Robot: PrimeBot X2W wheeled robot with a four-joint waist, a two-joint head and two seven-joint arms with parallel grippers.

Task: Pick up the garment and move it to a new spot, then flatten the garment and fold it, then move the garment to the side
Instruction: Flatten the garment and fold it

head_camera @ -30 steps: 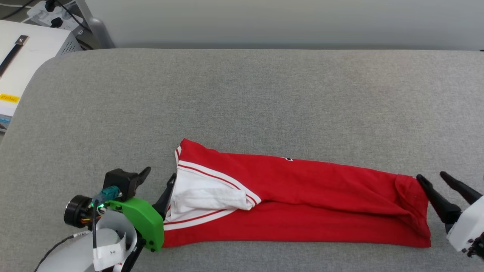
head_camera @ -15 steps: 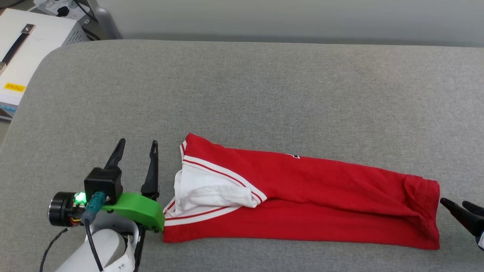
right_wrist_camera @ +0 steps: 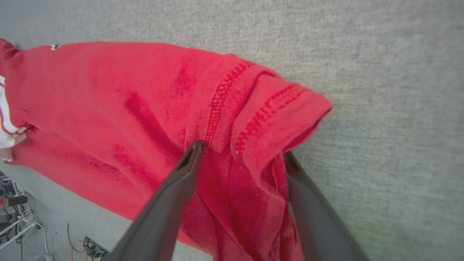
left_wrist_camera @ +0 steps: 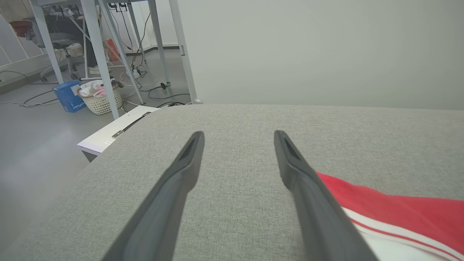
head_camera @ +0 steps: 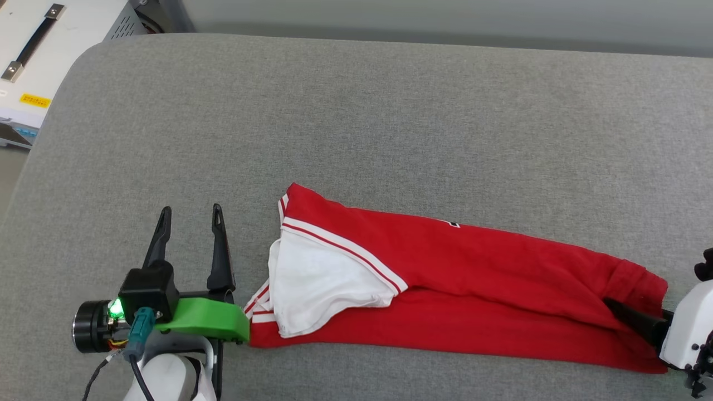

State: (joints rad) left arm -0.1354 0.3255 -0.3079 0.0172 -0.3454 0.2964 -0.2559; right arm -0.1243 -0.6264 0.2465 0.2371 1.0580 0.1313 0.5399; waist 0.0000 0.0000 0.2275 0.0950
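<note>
The garment [head_camera: 473, 289], red with a white sleeve and striped trim, lies folded into a long strip across the near part of the grey table [head_camera: 356, 111]. My left gripper [head_camera: 189, 214] stands open just left of its sleeve end, fingers pointing away and touching no cloth; its wrist view shows the left gripper [left_wrist_camera: 239, 133] over bare table, with the garment [left_wrist_camera: 398, 210] at the lower right. At the strip's other end, my right gripper [head_camera: 653, 287] is open. In its wrist view the right gripper [right_wrist_camera: 243, 148] straddles the bunched hem of the garment [right_wrist_camera: 108, 94], cloth lying between the spread fingers.
A white box with a black handle [head_camera: 33, 50] sits off the table's far left corner. A white basket [left_wrist_camera: 99, 101], a blue box [left_wrist_camera: 67, 96] and metal table legs [left_wrist_camera: 94, 47] stand on the floor beyond. The table's far half is bare grey padding.
The camera has tilted. My left gripper swung off the sleeve end and now points straight away. My right gripper drew back, then came in over the hem. The white sleeve lies flatter.
</note>
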